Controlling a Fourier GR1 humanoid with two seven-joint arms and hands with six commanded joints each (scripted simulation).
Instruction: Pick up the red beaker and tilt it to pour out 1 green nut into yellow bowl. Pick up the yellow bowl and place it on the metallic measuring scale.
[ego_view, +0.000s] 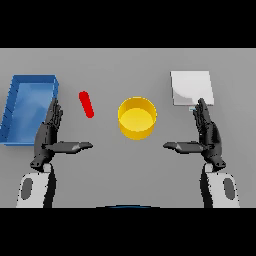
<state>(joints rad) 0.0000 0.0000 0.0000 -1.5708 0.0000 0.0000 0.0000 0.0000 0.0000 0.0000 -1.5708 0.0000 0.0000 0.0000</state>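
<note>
Red beaker (86, 104) stands untouched on the grey table (125, 65), both hands released and holding nothing.

Left hand (49, 136) is edge-up with fingers straight and thumb pointing inward; the beaker stands upright just beyond and inward of its fingertips, while a blue tray (15, 100) sits close on its outer side. Right hand (207, 136) mirrors it, fingers straight, thumb pointing inward; the metallic measuring scale (191, 87) lies just beyond its fingertips. Yellow bowl (137, 117) stands upright between the two hands, slightly farther out than the thumbs, apart from both.
</note>
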